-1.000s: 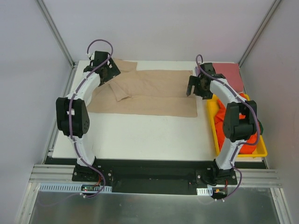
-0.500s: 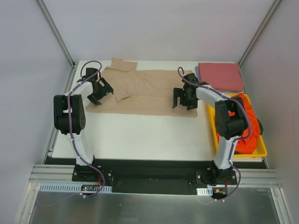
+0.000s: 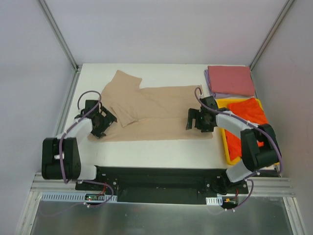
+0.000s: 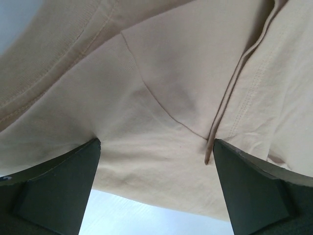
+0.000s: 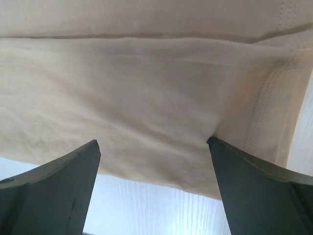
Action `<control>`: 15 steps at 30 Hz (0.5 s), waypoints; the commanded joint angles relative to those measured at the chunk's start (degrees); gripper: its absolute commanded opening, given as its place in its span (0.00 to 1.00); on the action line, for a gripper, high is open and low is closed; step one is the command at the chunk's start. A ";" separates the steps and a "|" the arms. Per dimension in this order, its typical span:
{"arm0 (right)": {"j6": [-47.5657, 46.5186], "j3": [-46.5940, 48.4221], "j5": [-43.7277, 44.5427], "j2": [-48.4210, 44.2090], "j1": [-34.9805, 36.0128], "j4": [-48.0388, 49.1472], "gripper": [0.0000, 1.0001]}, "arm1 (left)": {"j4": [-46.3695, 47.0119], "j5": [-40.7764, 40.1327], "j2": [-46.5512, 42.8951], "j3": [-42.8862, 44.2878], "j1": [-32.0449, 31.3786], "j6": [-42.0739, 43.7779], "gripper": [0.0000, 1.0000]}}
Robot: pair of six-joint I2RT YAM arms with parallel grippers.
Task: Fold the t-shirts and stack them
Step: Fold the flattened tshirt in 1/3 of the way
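Tan, soft and short-sleeved, a cloth t-shirt (image 3: 156, 110) lies spread across the middle of the white table (image 3: 161, 144) in the overhead view, with a flap doubled over itself near its left end. The left claw (image 3: 100, 122) sits low at the shirt's left edge and the right claw (image 3: 195, 120) at its right end. In the far right corner a folded dusty pink-red t-shirt (image 3: 231, 80) rests on a lavender t-shirt (image 3: 209, 81). Just nearer, a bright orange-red t-shirt (image 3: 247, 110) is heaped in a yellow plastic tray (image 3: 226, 147).

From the left wrist, the left claw (image 4: 155, 142) is spread wide, its dark fingers (image 4: 54, 186) tipped against the creased tan t-shirt (image 4: 161, 73), with the table (image 4: 146, 218) showing below.

From the right wrist, the right claw (image 5: 152, 142) is also spread wide, its tips against the tan t-shirt (image 5: 146, 83) near its hem, above the bare table (image 5: 156, 205).
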 commanded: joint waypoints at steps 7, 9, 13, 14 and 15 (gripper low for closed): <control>4.00 -16.31 -0.91 -21.20 3.41 -5.95 0.96 | -16.71 -4.11 -32.54 -19.42 -0.33 -4.98 0.99; 3.74 -16.32 -1.01 -23.13 3.93 -6.48 0.96 | -17.69 -1.40 -38.43 -19.34 -0.33 -4.54 0.99; 2.51 -14.04 -0.83 -25.34 4.55 -6.92 0.96 | -17.78 3.27 -41.80 -15.66 -0.59 -3.49 0.99; 2.33 -13.51 -0.83 -25.52 4.73 -6.75 0.96 | -17.51 4.24 -41.37 -14.60 -0.77 -3.22 0.99; 2.33 -13.16 -0.75 -25.69 4.81 -6.57 0.96 | -17.16 5.47 -40.32 -13.20 -1.03 -2.44 0.99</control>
